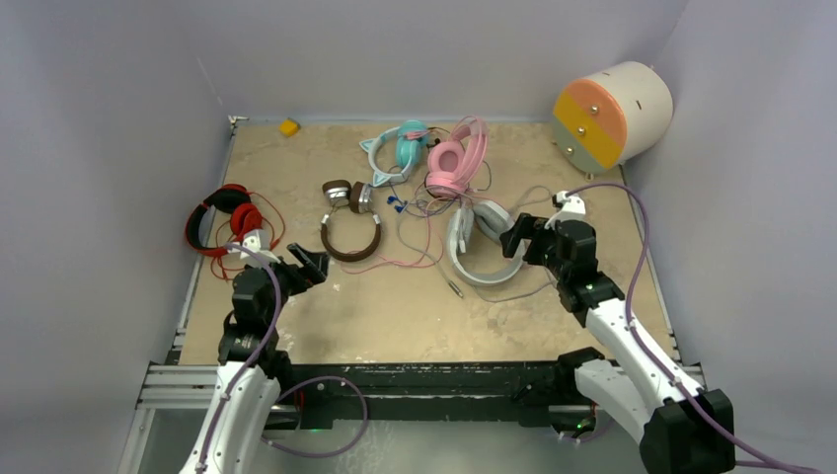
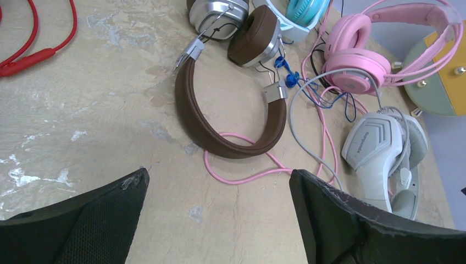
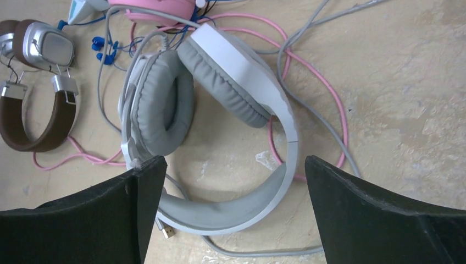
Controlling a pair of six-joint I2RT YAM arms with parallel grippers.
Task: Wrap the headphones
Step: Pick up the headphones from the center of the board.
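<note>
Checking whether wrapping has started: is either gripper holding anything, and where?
Nothing is held. The left gripper and the right gripper are both open and empty.

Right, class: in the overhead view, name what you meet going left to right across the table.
Red headphones → brown headphones → blue cat-ear headphones → pink headphones → orange-faced drum. The grey-white headphones overlap the pink pair sideways, so they are left out.

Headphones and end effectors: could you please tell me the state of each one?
Grey headphones: cable loose, unwrapped.
Pink headphones: cable loose, tangled with others.
Brown headphones: no cord visible.
Red headphones: cable loose.
Teal headphones: cable unclear.
Left end effector: open, empty.
Right end effector: open, empty.
</note>
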